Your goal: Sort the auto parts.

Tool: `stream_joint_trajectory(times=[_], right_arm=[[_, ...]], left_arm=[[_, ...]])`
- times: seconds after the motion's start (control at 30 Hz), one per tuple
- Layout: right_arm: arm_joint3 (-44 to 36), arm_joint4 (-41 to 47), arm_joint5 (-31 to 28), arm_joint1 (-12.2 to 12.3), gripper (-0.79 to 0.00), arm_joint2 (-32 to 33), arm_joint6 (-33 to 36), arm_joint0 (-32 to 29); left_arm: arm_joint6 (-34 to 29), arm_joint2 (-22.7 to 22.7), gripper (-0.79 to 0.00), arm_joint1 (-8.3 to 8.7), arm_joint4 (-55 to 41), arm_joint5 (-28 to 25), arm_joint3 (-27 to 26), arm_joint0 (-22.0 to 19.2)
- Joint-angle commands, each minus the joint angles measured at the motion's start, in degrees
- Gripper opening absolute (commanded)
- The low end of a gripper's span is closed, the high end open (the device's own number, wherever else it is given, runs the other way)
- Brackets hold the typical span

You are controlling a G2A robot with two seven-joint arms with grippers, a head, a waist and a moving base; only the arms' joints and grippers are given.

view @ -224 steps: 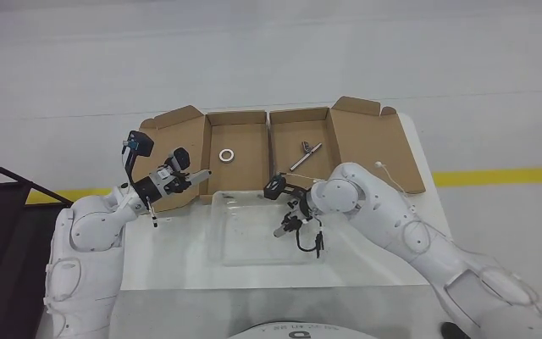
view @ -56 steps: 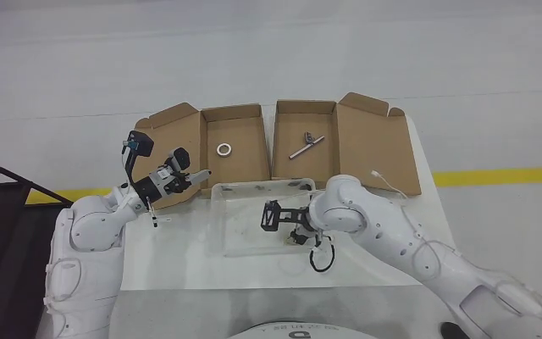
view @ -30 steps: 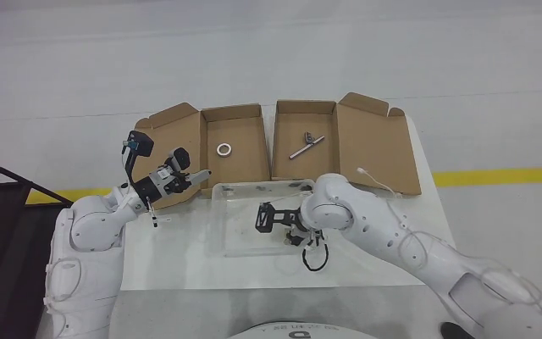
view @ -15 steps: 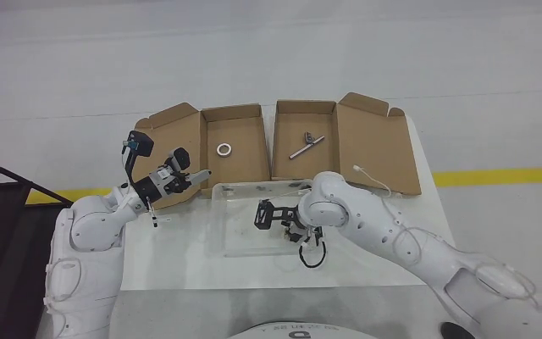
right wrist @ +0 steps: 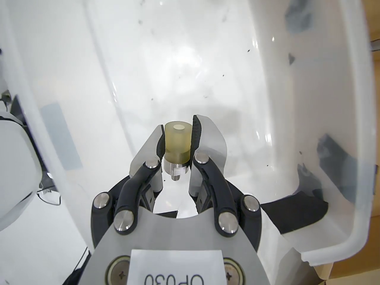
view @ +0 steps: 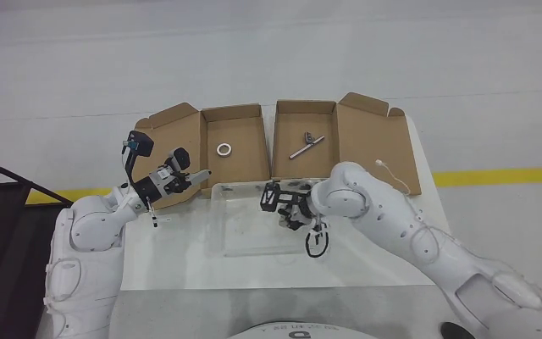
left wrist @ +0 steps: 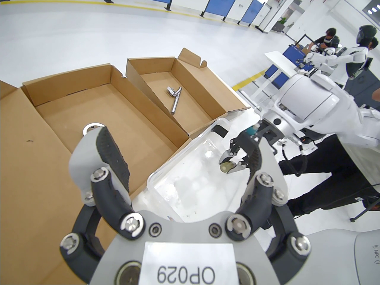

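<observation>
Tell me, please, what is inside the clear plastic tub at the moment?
Dark specks lie on the floor of the tub. The right arm's jaws hold a yellowish rubber stud above it. The floor patch beneath those jaws is hidden, so a part there cannot be ruled out.

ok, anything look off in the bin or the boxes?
Nothing serious. The clear bin has dark specks and smudgy patches on its floor and wall. The ring and metal rod lie flat in the cardboard boxes; the right gripper holds the yellowish stud squarely.
</observation>
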Motion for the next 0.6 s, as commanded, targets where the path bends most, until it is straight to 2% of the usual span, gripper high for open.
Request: stream_joint_trajectory(times=[0.0,0.27,0.43,0.57], right_arm=[[-0.59,3.04,-2.7,1.09,-0.785,4.08,-4.63,-2.09],[-3.22,9.13,-13.09,4.98,-0.785,18.82,-19.66,-12.62],[-2.81,13.99,-18.35,5.97,-0.785,22.22,-23.14,-16.17],[-0.69,19.96,-22.92,6.41,-0.785,22.38,-22.16,-16.33]], left_arm=[[0.0,0.0,0.0,0.0,0.0,0.0,0.0,0.0],[0.0,0.0,0.0,0.0,0.0,0.0,0.0,0.0],[0.0,0.0,0.0,0.0,0.0,0.0,0.0,0.0],[0.0,0.0,0.0,0.0,0.0,0.0,0.0,0.0]])
